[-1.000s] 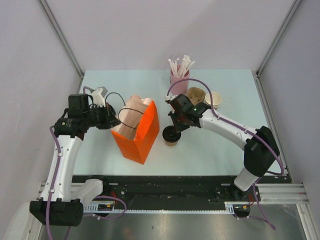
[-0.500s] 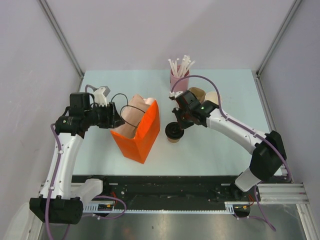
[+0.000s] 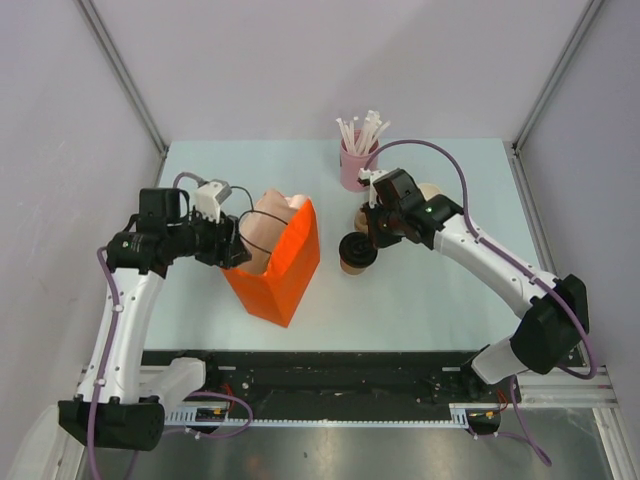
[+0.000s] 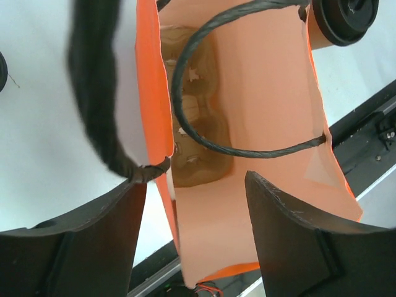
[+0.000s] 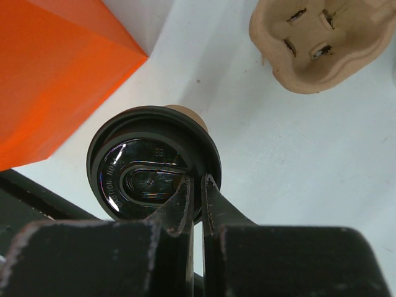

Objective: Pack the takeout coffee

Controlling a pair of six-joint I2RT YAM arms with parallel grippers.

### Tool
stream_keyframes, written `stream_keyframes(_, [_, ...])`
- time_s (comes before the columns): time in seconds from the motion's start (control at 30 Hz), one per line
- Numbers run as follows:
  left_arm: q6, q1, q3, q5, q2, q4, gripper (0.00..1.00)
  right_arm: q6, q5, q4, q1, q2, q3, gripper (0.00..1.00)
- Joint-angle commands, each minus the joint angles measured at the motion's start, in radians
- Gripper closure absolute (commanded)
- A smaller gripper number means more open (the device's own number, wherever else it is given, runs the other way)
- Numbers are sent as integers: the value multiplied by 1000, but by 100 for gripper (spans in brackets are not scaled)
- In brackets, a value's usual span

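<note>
The takeout coffee (image 3: 355,253) is presenting as a small kraft-brown paper cup carrying a round black plastic lid. The lid is sitting fully on the cup mouth and is showing a glossy top with a raised oval panel and embossed lettering. In the overhead view the cup is standing just beside the orange bag (image 3: 283,268), at the bag's 3 o'clock, leaning slightly so that the lid is facing toward 9 o'clock. The right gripper (image 5: 197,185) is pinching the lid rim, approaching from the cup's 1 o'clock. Whether the base is touching the table is not discernible
</note>
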Motion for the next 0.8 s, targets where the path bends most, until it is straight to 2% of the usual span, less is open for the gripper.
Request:
stream_keyframes(0.0, [175,-12,75,56,18,-68,30,75,-72,27,-19,8,14,100])
stream_keyframes(0.13, [314,-12,66,106,17,-73,23,123,24,-13,-21,11,17,100])
stream_keyframes(0.23, [350,-12,85,117,49,-74,21,136,54,-8,-52,14,41,100])
stream_keyframes(0.33, [355,-12,108,103,89,-73,21,148,40,-40,-97,54,118,100])
stream_keyframes(0.57, [309,-17,186,151,93,-74,16,217,74,-82,-97,132,250,100])
stream_keyframes(0.73, [218,-34,272,45,77,-77,13,266,23,-168,-80,222,373,100])
stream_keyframes(0.77, [217,-34,279,41,69,-79,12,269,25,-191,-79,251,447,100])
